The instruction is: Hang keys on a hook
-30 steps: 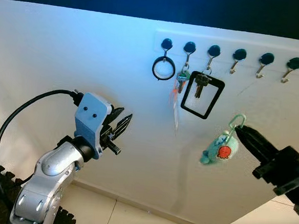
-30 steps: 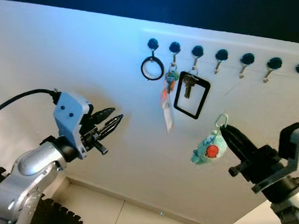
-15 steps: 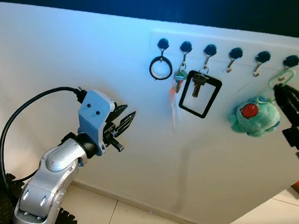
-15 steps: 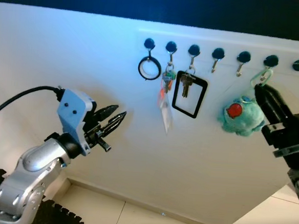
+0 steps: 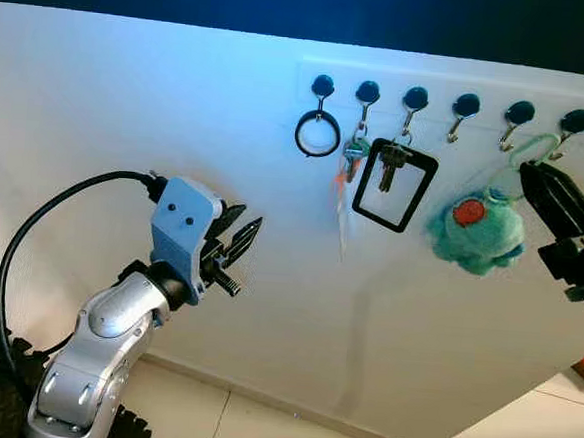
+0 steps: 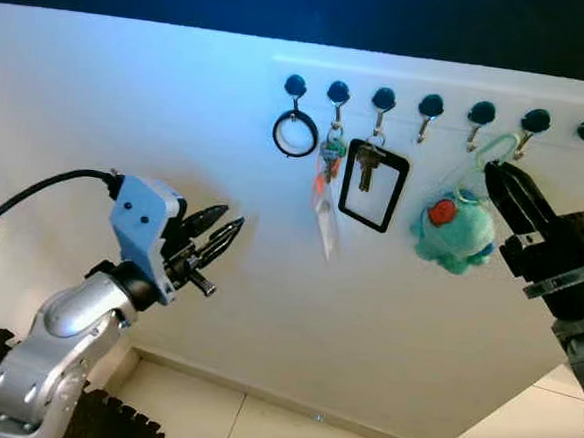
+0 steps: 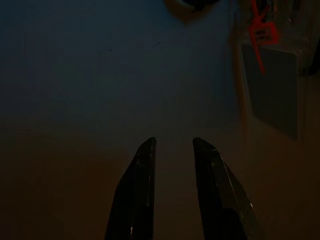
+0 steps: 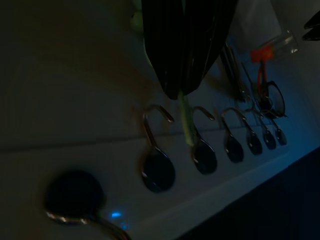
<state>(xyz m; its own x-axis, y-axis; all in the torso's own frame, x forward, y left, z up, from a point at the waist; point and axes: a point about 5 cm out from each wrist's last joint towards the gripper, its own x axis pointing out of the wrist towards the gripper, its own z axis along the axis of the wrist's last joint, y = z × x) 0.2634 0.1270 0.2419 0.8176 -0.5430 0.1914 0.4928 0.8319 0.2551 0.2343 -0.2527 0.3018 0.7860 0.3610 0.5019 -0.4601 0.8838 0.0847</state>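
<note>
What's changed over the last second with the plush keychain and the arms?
The right claw, shut on the green loop of the teal plush keychain, has carried it up from low on the wall to the hook rail; the loop now sits just under the sixth hook, not visibly hung. The left claw stays raised and open. The ring, keys and black frame hang as before.

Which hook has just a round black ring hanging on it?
The leftmost hook in the row. Its black ring hangs alone; the next two hooks hold keys.
</note>
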